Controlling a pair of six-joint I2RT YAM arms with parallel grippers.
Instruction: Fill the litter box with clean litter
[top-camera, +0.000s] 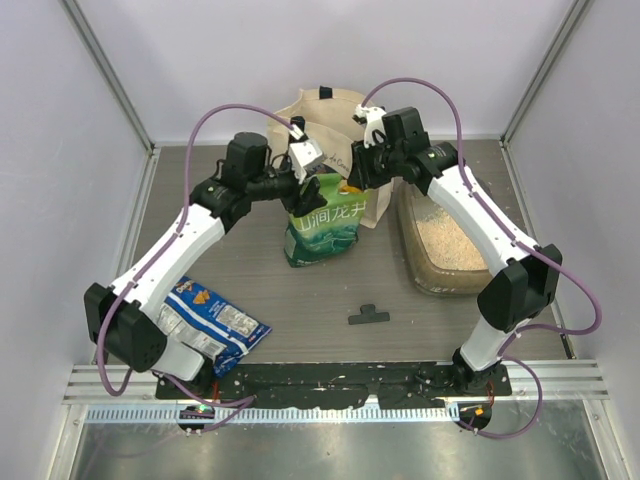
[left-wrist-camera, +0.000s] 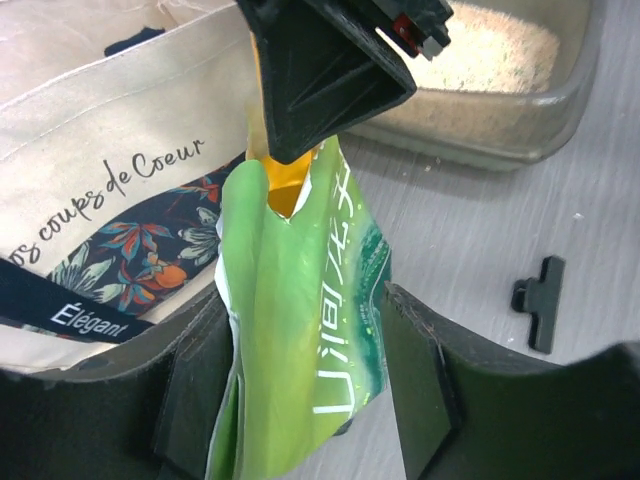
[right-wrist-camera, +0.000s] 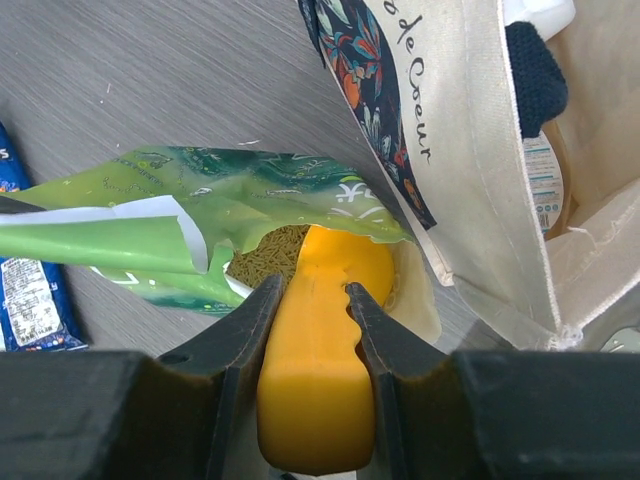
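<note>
The litter box (top-camera: 425, 275) lies at the right of the table, part filled with pale beige clean litter (top-camera: 448, 240). It also shows in the left wrist view (left-wrist-camera: 560, 110) with litter (left-wrist-camera: 490, 50) in it. A green-and-white pouch (top-camera: 320, 225) stands left of the box, its top open. My left gripper (top-camera: 303, 190) (left-wrist-camera: 300, 300) is closing on the pouch's upper edge (left-wrist-camera: 290, 300). My right gripper (top-camera: 352, 172) (right-wrist-camera: 310, 285) is shut on the handle of a yellow scoop (right-wrist-camera: 315, 370). The scoop's head is inside the pouch mouth, next to tan pellets (right-wrist-camera: 265, 255).
A cream canvas tote bag (top-camera: 330, 115) (right-wrist-camera: 480, 150) stands just behind the pouch and both grippers. A blue snack bag (top-camera: 215, 320) lies at the front left. A black clip (top-camera: 368, 316) (left-wrist-camera: 540, 300) lies on the table in front of the pouch.
</note>
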